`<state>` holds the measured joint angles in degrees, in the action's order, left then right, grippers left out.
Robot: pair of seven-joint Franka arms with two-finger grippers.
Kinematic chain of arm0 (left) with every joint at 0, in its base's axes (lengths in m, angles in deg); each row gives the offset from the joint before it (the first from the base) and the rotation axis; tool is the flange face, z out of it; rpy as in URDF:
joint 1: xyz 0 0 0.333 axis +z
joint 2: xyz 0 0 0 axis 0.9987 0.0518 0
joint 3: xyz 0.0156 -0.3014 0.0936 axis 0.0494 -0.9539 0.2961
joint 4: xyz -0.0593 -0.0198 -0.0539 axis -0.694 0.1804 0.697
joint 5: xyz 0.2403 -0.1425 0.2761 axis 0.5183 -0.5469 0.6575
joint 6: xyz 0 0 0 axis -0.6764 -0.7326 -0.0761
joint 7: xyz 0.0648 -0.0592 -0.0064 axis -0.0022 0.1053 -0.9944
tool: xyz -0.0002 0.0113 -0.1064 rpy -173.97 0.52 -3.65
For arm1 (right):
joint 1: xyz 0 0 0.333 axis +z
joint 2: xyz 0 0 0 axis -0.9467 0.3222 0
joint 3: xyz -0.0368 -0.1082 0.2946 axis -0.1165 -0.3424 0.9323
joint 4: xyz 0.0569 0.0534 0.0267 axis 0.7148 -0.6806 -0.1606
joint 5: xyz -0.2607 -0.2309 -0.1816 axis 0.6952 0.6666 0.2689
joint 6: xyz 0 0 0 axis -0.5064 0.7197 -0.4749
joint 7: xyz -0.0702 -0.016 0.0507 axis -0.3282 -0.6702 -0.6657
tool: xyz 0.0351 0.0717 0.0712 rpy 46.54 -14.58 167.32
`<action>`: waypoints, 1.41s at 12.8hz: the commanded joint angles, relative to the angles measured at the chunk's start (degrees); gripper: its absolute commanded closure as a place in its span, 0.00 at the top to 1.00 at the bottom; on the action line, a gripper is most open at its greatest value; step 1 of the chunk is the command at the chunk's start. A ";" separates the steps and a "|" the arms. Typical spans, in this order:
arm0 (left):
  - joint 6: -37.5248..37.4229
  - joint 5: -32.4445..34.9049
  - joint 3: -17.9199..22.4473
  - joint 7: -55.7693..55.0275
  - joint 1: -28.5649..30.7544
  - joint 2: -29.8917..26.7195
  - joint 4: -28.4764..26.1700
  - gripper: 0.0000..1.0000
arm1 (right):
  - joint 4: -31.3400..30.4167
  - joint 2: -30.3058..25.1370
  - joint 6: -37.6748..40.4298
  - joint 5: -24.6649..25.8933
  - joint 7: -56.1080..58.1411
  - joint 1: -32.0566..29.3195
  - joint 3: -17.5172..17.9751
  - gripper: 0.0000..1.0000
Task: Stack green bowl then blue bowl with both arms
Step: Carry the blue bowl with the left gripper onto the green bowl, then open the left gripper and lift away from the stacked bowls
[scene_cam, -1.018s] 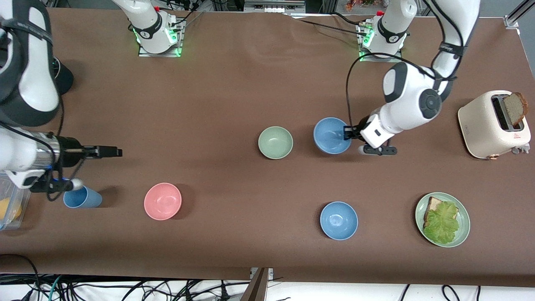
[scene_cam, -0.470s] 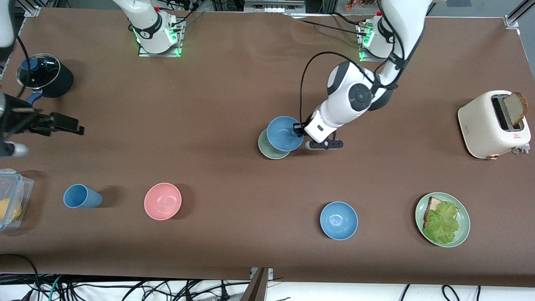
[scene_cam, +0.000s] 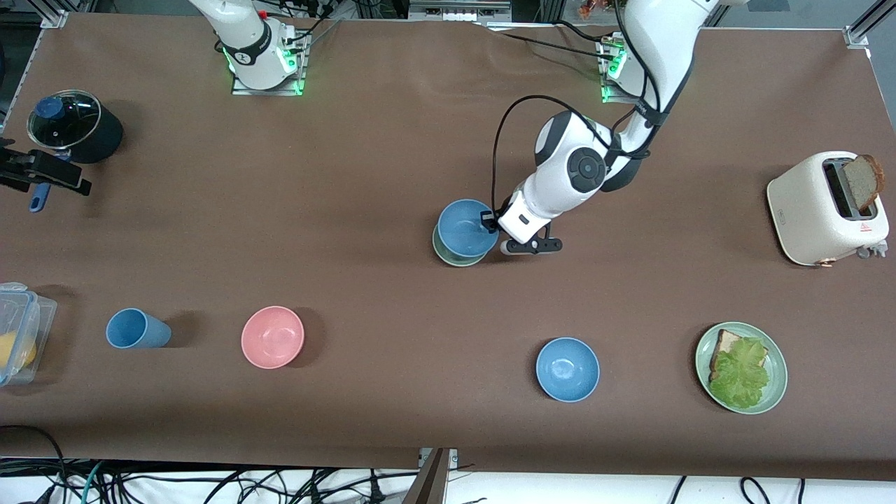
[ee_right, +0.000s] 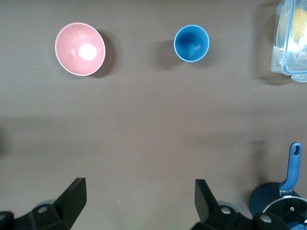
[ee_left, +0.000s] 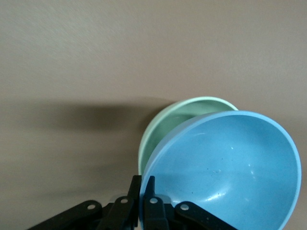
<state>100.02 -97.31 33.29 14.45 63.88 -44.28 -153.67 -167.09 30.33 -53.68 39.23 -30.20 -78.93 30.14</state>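
My left gripper (scene_cam: 488,222) is shut on the rim of a blue bowl (scene_cam: 465,228) and holds it over the green bowl (scene_cam: 455,257), of which only a crescent of rim shows. In the left wrist view the blue bowl (ee_left: 230,167) sits tilted just above the green bowl (ee_left: 165,122), with my fingers (ee_left: 142,194) pinching its rim. I cannot tell whether the two bowls touch. My right gripper (scene_cam: 52,173) is open and empty in the air at the right arm's end of the table, beside a black pot (scene_cam: 73,126). Its wide-apart fingers (ee_right: 73,194) show in the right wrist view.
A second blue bowl (scene_cam: 568,369) stands nearer the front camera. A pink bowl (scene_cam: 272,337) and blue cup (scene_cam: 136,329) stand toward the right arm's end, by a clear box (scene_cam: 21,332). A toaster (scene_cam: 829,206) and a green plate (scene_cam: 775,392) with lettuce toast are toward the left arm's end.
My left gripper carried the blue bowl sideways from beside the green bowl to over it and lowered it. My right arm drew back toward the black pot at its end of the table.
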 commanded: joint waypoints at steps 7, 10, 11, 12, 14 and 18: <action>0.19 -0.35 0.74 -0.44 -1.02 0.25 2.14 1.00 | -4.46 -2.72 -1.36 1.14 3.65 0.52 0.27 1.00; -2.69 -0.26 0.92 -0.80 1.77 -4.30 1.45 1.00 | -3.84 -2.28 -1.45 1.31 3.47 0.60 0.36 1.00; -6.02 -0.26 0.92 -0.97 3.88 -6.67 1.35 1.00 | -3.84 -2.19 -1.53 2.53 3.47 0.69 0.62 1.00; -9.19 -0.26 0.92 -0.89 6.60 -9.22 1.18 1.00 | -3.84 -1.93 -1.53 4.55 3.04 0.78 0.80 1.00; -16.48 0.97 1.01 -0.53 13.10 -15.72 0.74 1.00 | -3.84 -1.66 -1.45 4.57 3.12 0.69 0.71 1.00; -20.91 2.90 3.55 -0.18 20.24 -27.87 -1.11 1.00 | -3.84 -1.57 -1.62 4.48 2.68 0.87 0.89 1.00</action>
<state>79.50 -96.10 36.20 13.89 82.48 -67.06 -151.61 -170.69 29.11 -54.94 42.70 -27.52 -78.41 30.84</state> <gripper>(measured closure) 0.000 0.000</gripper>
